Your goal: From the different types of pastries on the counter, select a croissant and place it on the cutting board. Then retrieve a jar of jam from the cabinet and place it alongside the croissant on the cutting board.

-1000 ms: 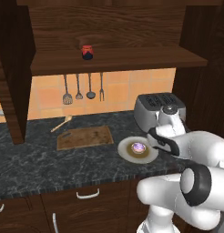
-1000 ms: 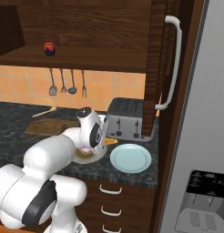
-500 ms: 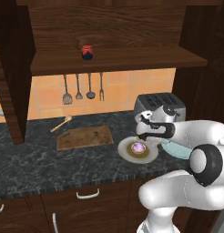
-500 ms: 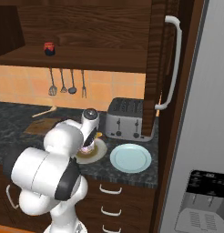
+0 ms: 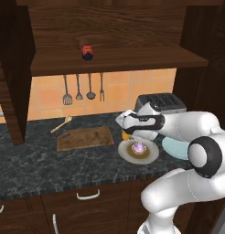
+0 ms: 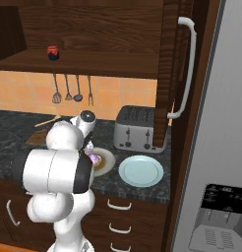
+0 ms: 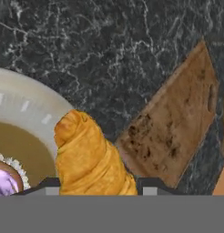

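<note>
My gripper (image 7: 98, 185) is shut on the croissant (image 7: 89, 159), a golden-orange oblong pastry that rises between the fingertips (image 7: 49, 184). The hand hovers over the rim of a beige plate (image 7: 22, 107) and the dark counter (image 7: 109, 45). A corner of the brown cutting board (image 7: 173, 132) lies just beyond. From the left base view the gripper (image 5: 125, 132) holds the croissant (image 5: 126, 136) between the plate (image 5: 151, 156) and the cutting board (image 5: 86, 138). A round purple-topped pastry (image 5: 139, 147) sits on that plate. The jar of jam (image 5: 88, 52), red-lidded, stands on the cabinet shelf (image 5: 132, 57).
A silver toaster (image 5: 160, 103) stands behind the plate and a light blue plate (image 6: 140, 171) lies to its right. A wooden spoon (image 5: 61, 124) rests behind the board, and several utensils (image 5: 82, 89) hang on the wall. A tall door with a white handle (image 6: 187, 69) borders the right.
The arm has swung left across the plate, carrying the croissant from the plate's right side to its left edge, toward the board. The purple-topped pastry stays on the plate.
</note>
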Controlling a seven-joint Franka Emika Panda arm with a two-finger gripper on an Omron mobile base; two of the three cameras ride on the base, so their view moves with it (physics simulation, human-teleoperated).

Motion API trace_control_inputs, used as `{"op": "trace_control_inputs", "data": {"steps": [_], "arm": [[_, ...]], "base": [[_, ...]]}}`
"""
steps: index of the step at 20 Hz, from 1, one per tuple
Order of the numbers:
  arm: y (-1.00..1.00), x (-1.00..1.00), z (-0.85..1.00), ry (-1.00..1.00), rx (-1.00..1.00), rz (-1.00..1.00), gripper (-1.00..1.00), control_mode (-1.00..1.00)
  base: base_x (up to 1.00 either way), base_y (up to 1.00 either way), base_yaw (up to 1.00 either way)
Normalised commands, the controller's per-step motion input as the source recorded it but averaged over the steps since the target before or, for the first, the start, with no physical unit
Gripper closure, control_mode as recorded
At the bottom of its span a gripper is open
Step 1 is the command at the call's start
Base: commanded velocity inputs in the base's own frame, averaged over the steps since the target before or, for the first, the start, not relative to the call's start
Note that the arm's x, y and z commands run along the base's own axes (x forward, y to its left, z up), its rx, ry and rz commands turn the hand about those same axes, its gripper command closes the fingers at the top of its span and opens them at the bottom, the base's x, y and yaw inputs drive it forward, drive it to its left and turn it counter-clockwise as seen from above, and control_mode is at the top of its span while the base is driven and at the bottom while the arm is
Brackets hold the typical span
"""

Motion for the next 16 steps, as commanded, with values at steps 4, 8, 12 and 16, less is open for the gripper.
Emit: {"op": "trace_control_inputs", "data": {"steps": [4, 8, 12, 16], "arm": [[0.96, 0.35, 0.01, -0.01, -0.08, 0.33, 1.0, -1.0], [0.65, 0.62, 0.09, -0.04, 0.0, 0.28, 1.0, -1.0], [0.44, 0.03, -0.09, 0.01, 0.03, 0.05, 1.0, -1.0], [0.46, 0.51, -0.42, 0.0, 0.03, 0.03, 1.0, -1.0]], "base": [[0.0, 0.0, 0.0], [0.0, 0.0, 0.0], [0.0, 0.0, 0.0], [0.0, 0.0, 0.0]]}}
